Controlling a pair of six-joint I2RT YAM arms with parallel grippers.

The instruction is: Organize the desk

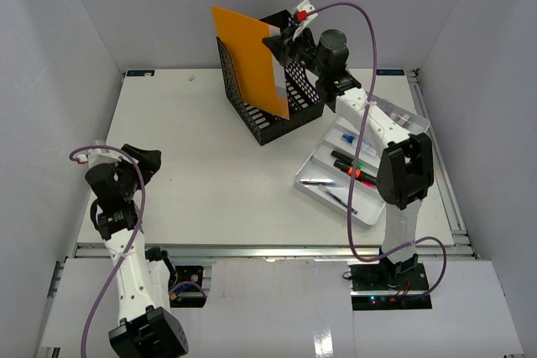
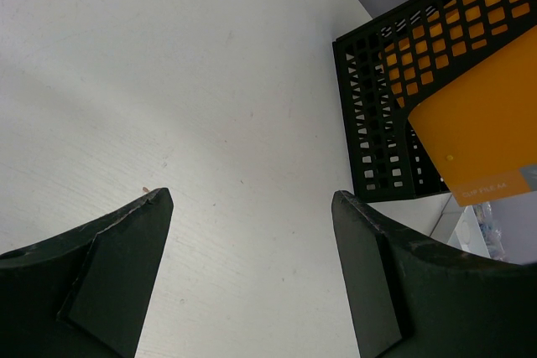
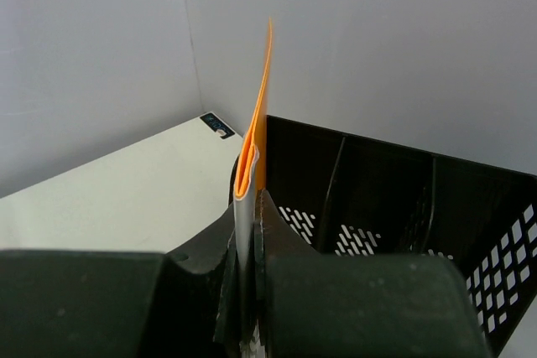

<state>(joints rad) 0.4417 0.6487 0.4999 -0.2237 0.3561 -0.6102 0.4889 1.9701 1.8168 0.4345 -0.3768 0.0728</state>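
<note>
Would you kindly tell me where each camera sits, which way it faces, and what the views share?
Top external: above and behind the bases, looking down at the desk; left arm and right arm show.
Left wrist: on the left arm, facing over the desk toward the rack; the open left gripper shows.
Right wrist: on the right arm, facing the walls over the rack; the right gripper shows, shut on the orange folder.
All three show rack and folder.

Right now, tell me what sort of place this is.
Probably a lab cell staged as an office: a white desk walled by plain panels, a black mesh file rack, a silver tray of pens.
</note>
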